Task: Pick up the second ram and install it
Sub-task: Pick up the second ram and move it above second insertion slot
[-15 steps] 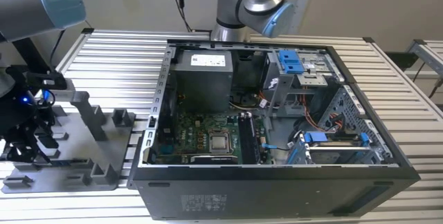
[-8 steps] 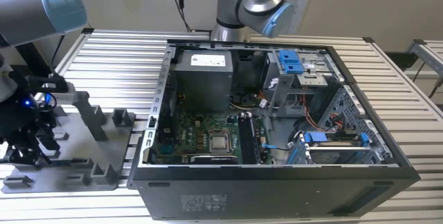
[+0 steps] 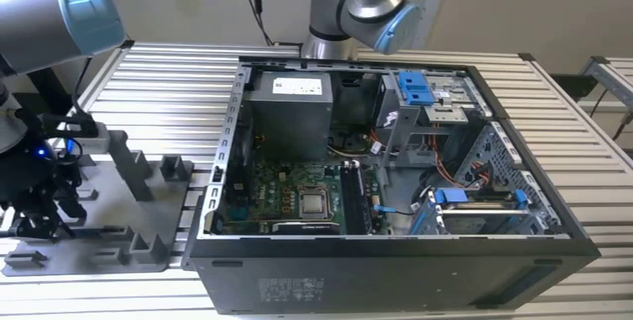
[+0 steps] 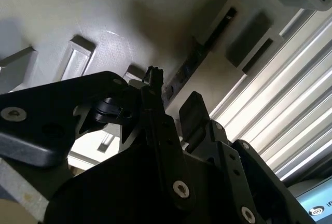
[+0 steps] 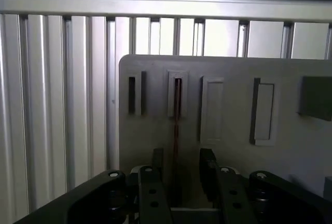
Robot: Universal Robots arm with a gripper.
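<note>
Plainly, the gripper [image 5: 181,157] hung with fingers partly open over the grey holder plate [image 5: 290,146], either side of the second ram [image 5: 177,120], which stood on edge in one slot. Nearby, the open computer case [image 3: 396,279] held its motherboard [image 3: 296,194].

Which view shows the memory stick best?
The second wrist view: the memory stick stands in the grey holder, its side showing, reaching between the open end effector. The first wrist view shows the memory stick edge-on, a thin line. The exterior view leaves it too small to tell.
</note>
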